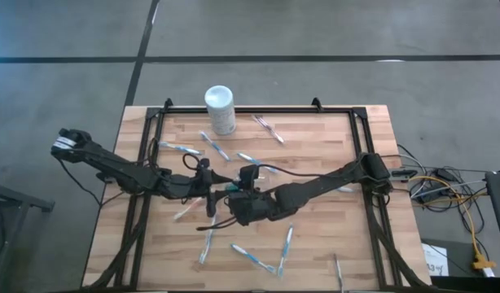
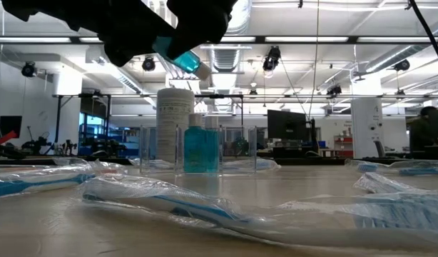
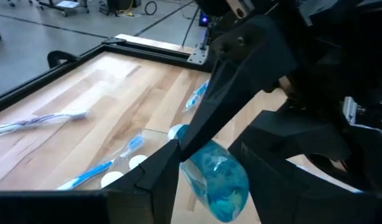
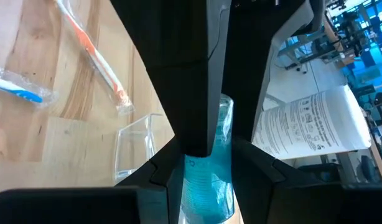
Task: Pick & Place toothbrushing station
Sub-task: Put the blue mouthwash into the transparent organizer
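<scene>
The see-through holder (image 2: 233,146) stands on the table in front of the white canister (image 2: 175,114), with two upright blue bottles (image 2: 201,151) in it. It also shows in the right wrist view (image 4: 136,149) and the left wrist view (image 3: 155,134). My left gripper (image 1: 211,189) and right gripper (image 1: 234,195) meet at mid-table, above the holder, both closed around a third blue bottle (image 2: 180,61), which is tilted. My left gripper has the blue bottle's body (image 3: 206,177) between its two fingers, coming level from the table's left. The bottle is lifted clear and tilted. My right arm covers part of the contact. My right gripper has the same bottle's body (image 4: 206,186) between its two fingers, coming from the table's right. The left gripper's fingers (image 4: 191,74) stand over the bottle's other end. The bottle is clear of the table.
Several wrapped toothbrushes lie about the wooden table, among them one near the front (image 1: 252,256), one beside the canister (image 1: 215,146) and an orange one left of the middle (image 1: 269,128). A black frame (image 1: 258,108) edges the table.
</scene>
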Robot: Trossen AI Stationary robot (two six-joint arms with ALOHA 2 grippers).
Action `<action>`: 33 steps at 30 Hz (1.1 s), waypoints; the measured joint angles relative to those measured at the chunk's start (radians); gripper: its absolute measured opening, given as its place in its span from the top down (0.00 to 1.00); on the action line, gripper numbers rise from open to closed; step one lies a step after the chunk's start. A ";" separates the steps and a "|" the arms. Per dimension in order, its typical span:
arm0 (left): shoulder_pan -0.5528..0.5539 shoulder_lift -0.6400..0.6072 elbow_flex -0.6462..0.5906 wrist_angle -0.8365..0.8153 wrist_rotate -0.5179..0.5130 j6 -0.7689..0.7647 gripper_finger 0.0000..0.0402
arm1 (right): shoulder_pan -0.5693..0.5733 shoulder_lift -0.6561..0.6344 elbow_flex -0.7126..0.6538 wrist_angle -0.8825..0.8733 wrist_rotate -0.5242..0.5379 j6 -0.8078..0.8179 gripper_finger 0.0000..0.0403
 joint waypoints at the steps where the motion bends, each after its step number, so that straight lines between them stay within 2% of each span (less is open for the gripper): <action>1: 0.000 0.000 0.000 0.000 -0.005 -0.001 0.56 | 0.000 0.000 0.000 0.001 0.001 0.000 0.74; 13: 0.006 0.000 -0.001 -0.005 -0.013 -0.013 0.56 | 0.000 -0.001 0.000 0.007 0.048 -0.018 0.74; 16: 0.010 0.000 -0.001 -0.005 -0.013 -0.014 0.60 | 0.000 -0.002 0.000 0.012 0.051 -0.021 0.74; 23: 0.012 0.000 -0.003 -0.009 -0.018 0.012 0.79 | 0.000 -0.004 -0.001 0.012 0.058 -0.032 0.74; 33: 0.012 0.000 -0.003 0.006 -0.056 0.069 0.79 | 0.000 -0.010 -0.001 0.014 0.058 -0.073 0.72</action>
